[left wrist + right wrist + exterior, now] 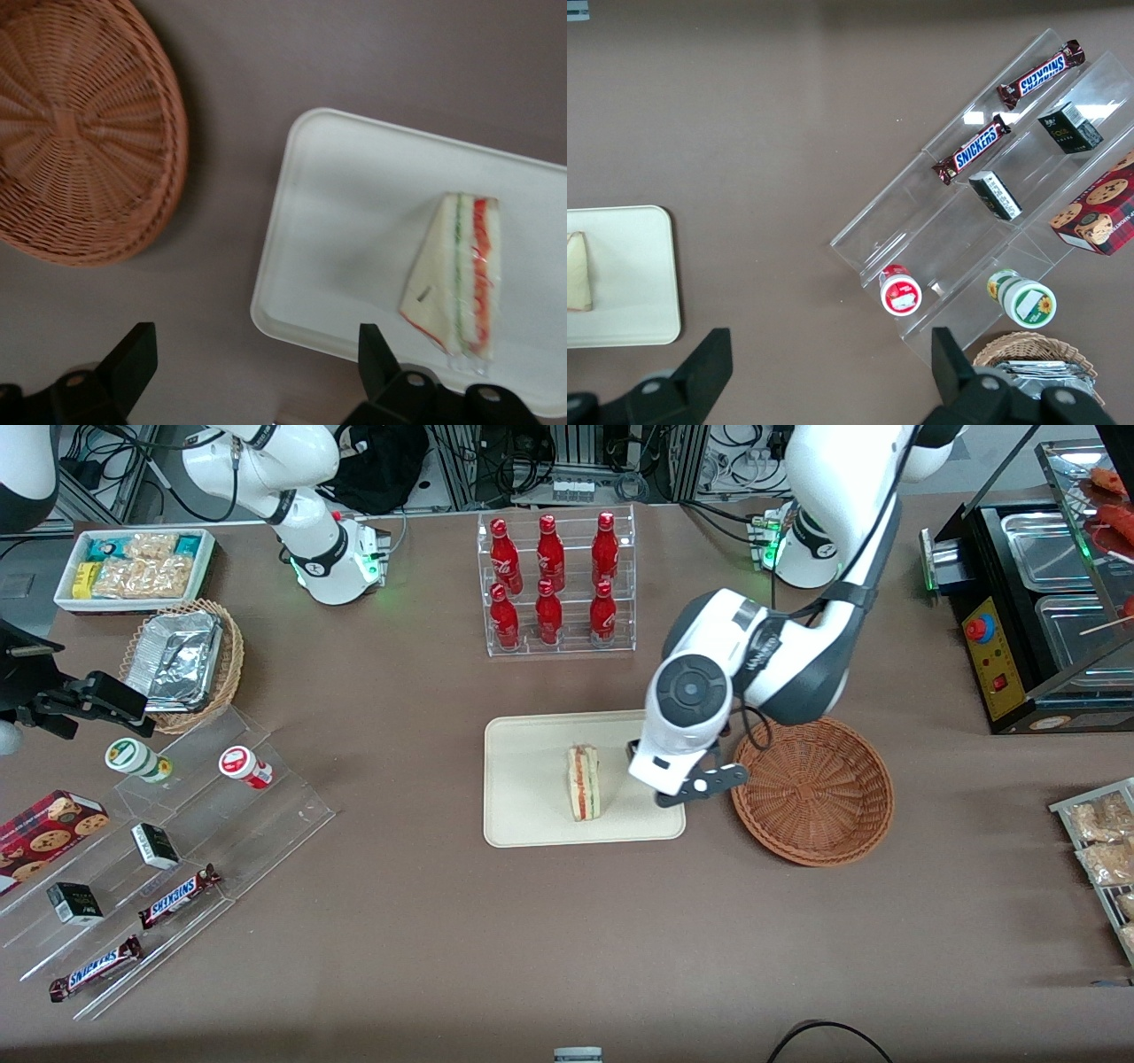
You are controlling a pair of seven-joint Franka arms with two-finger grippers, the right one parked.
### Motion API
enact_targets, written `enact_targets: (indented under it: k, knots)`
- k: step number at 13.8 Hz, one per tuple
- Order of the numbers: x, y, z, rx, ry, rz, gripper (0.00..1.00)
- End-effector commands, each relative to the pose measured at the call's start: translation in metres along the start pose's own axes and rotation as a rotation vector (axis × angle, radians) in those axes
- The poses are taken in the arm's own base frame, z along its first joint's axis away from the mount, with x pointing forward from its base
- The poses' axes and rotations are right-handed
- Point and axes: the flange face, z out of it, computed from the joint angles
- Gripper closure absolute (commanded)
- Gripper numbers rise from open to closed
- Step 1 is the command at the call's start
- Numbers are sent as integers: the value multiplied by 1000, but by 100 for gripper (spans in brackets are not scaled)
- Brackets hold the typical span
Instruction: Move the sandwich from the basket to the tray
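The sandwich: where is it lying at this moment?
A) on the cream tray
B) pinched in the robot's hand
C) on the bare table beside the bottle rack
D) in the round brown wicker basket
A. The sandwich lies on the tray, the basket beside it holds nothing, and the hand hangs open above the tray's edge nearest the basket with nothing between its fingers.

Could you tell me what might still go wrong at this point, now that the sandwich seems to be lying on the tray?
The sandwich lies on the tray, and the basket is empty. The open claw hovers above the tray's edge nearest the basket. Risks: if it drops while retreating, a finger might catch the tray rim and shift it; a low sweep toward the basket could nudge the wicker rim.
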Motion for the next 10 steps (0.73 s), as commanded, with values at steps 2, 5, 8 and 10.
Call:
enact_targets:
  k: [2,5,8,10]
  knots:
    - [10,-52,-17,20,11,9,0]
    - [21,-82,-30,14,23,4,0]
    - [31,-133,-50,-16,-1,47,0]
    - [33,-155,-58,-13,-31,97,0]
